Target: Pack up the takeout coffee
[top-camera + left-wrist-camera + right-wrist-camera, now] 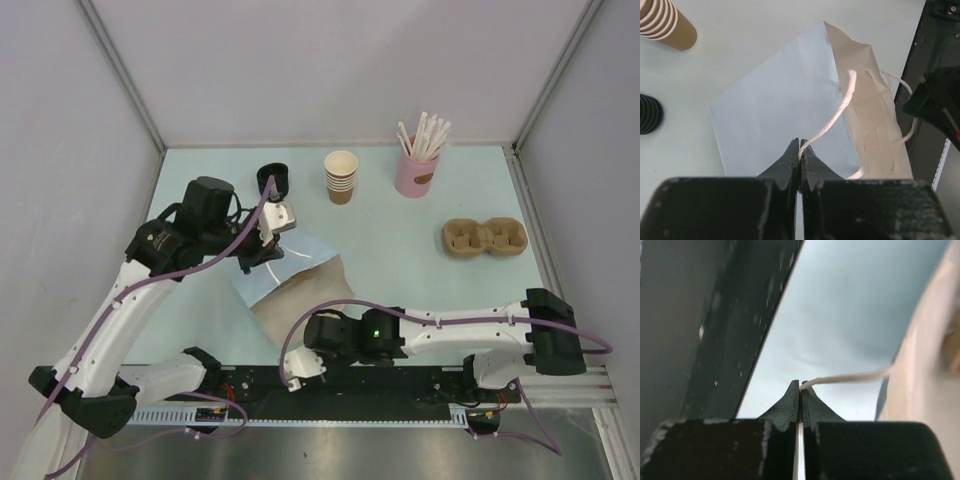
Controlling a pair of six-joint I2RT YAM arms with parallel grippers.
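Observation:
A paper bag [292,280], light blue outside with a kraft-brown mouth, is held up by its handles at the table's middle front. My left gripper [256,262] is shut on one white string handle [835,117] of the bag [775,105]. My right gripper [293,372] is shut on the other white handle [850,377] at the bag's [935,385] near end, by the front rail. The single lidded brown cup is not in view. A stack of black ribbed lids [273,181] stands behind the left gripper and also shows in the left wrist view [647,114].
A stack of lidless brown cups [341,176] stands at the back middle and shows in the left wrist view [665,25]. A pink cup of white sticks [415,168] is at the back right. A cardboard cup carrier [484,238] lies at the right. The black front rail [740,325] runs beside my right gripper.

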